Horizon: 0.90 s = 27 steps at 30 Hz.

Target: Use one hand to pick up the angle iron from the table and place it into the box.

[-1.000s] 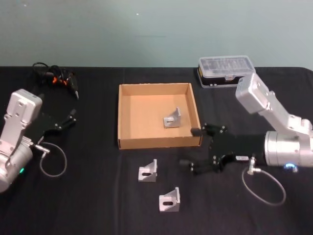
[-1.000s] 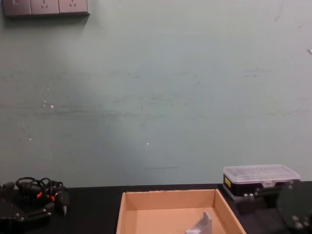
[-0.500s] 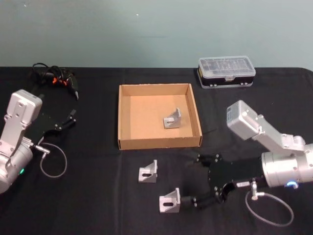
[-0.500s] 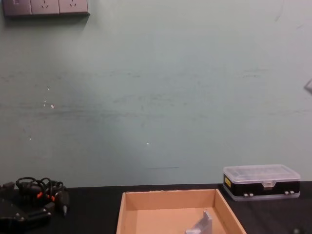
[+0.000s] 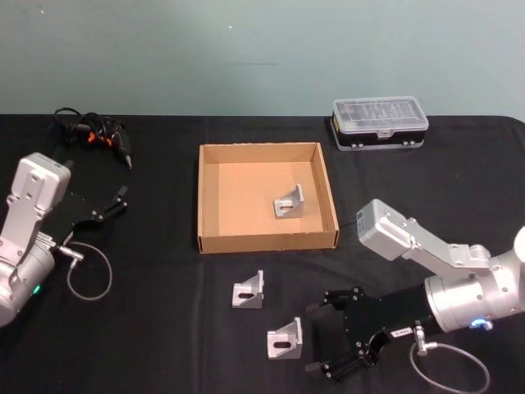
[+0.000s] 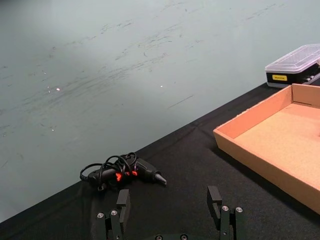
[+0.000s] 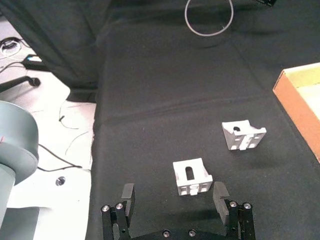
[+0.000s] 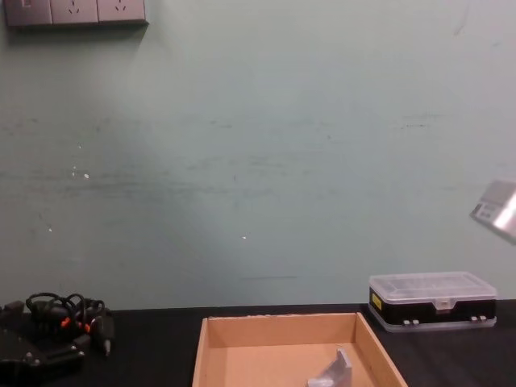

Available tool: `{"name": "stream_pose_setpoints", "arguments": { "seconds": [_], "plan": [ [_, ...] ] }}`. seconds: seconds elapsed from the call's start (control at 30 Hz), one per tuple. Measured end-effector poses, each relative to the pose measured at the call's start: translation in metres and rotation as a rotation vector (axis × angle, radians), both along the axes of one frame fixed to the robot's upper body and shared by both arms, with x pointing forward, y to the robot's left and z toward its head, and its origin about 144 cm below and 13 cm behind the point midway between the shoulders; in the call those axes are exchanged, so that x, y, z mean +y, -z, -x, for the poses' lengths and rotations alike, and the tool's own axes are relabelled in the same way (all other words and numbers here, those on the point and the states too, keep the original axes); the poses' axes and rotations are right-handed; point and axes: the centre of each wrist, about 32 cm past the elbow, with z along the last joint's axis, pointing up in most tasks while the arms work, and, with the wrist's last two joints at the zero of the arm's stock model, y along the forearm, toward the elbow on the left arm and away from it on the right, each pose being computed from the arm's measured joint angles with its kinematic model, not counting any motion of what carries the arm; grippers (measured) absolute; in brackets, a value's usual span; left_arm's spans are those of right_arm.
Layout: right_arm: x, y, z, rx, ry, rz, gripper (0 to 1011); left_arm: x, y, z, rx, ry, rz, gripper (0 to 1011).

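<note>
Black table [image 5: 148, 345] forms the work surface, with a plain green wall behind it. A cardboard box [image 5: 202, 197] sits at the centre and already contains one bracket [image 5: 287, 201]. Two more lie on the table: the near bracket [image 5: 285, 338] at 6 o'clock from the box, and the far bracket [image 5: 248, 289] at 11 o'clock from the near one.

Change: within the last second the right gripper [image 5: 318, 339] has travelled from the box's 5 o'clock corner toward 6 o'clock. It now sits low at 3 o'clock from the near bracket. Half a second ago it had only just drawn level with that bracket; now it faces the bracket squarely.

Meaning for the task: this appears to be the approach phase of a new pick. No grasp is made yet.

Hand state: the right gripper's jaws are spread wider than the bracket and hold nothing. In the right wrist view the near bracket lies just ahead of and between the fingertips [image 7: 220, 192], with no contact evident. The gripper probably needs a short advance before it closes.

The left gripper [image 5: 111, 205] is parked at 9 o'clock from the box, spread and empty.
</note>
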Motion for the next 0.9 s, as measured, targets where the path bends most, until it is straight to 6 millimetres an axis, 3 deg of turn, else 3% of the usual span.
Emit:
{"name": "stream_pose_setpoints", "arguments": {
  "seconds": [0.9],
  "plan": [
    [0.016, 0.018, -0.024, 0.001, 0.01, 0.036, 1004, 0.0, 0.0, 0.0, 0.0, 0.0, 0.0, 1011]
  ]
}}
